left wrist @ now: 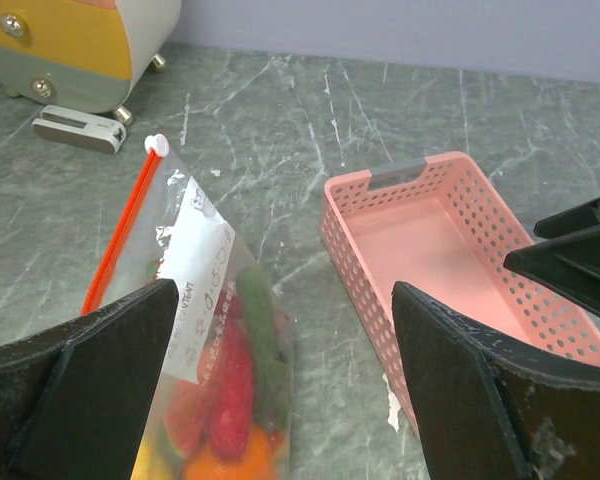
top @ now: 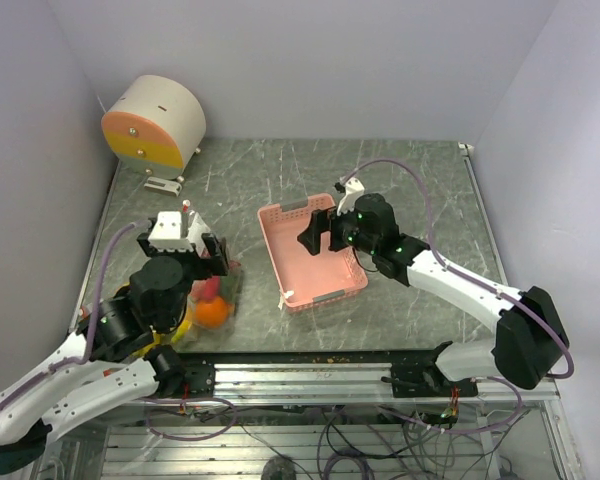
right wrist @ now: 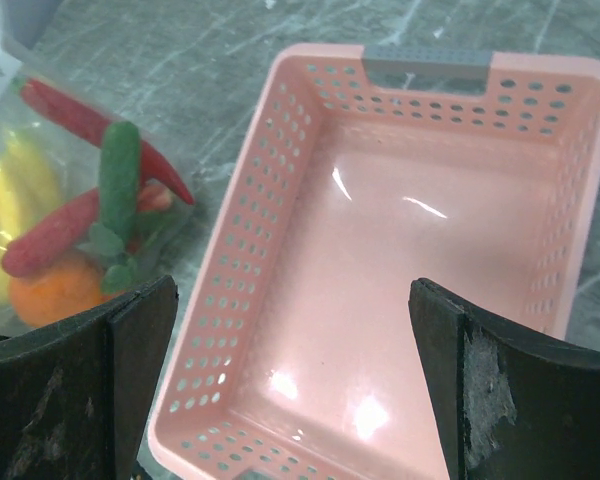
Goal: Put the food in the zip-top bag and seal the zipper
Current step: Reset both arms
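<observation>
Grey marbled worktop (top: 420, 190), lilac walls all around. Clear zip-top bag (left wrist: 205, 260) lies by the near left corner with the food inside it: an orange (top: 212, 312), red chili peppers (right wrist: 75, 115) and bananas (right wrist: 25, 180). Its orange-red zipper (left wrist: 118, 235) runs up the bag's left side toward the far edge. Left gripper (left wrist: 285, 300) hangs right over the bag, jaws spread wide and empty. Right gripper (right wrist: 291, 285) hovers above the pink tray (top: 310, 265) mid-worktop, jaws also wide and empty.
</observation>
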Controlling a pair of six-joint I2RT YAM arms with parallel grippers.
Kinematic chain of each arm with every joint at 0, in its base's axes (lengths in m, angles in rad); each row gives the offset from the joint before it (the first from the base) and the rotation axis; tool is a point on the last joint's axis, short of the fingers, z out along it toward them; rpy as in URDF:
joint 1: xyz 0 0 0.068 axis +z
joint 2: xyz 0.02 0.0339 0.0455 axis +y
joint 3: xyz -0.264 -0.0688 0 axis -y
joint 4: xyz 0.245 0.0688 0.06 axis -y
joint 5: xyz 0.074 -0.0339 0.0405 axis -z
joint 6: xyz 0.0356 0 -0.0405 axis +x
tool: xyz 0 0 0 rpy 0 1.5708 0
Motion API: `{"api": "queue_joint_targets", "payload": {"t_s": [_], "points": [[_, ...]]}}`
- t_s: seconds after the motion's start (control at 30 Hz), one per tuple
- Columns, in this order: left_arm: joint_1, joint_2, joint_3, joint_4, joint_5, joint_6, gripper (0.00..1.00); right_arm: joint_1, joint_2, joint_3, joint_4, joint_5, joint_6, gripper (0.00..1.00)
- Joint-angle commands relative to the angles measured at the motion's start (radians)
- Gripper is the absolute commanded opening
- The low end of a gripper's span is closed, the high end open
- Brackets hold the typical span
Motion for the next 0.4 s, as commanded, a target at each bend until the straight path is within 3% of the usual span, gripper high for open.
{"api": "queue_joint_targets", "payload": {"t_s": [0.0, 0.37], "points": [[0.003, -0.062, -0.023, -0.081, 0.038, -0.005, 0.99, -0.005, -0.042, -0.03, -0.026, 0.091, 0.003, 1.0], [0.002, -0.055, -0.055, -0.066, 0.055, -0.006, 0.99, -0.005, -0.08, -0.031, -0.095, 0.21, -0.028, 1.0]]}}
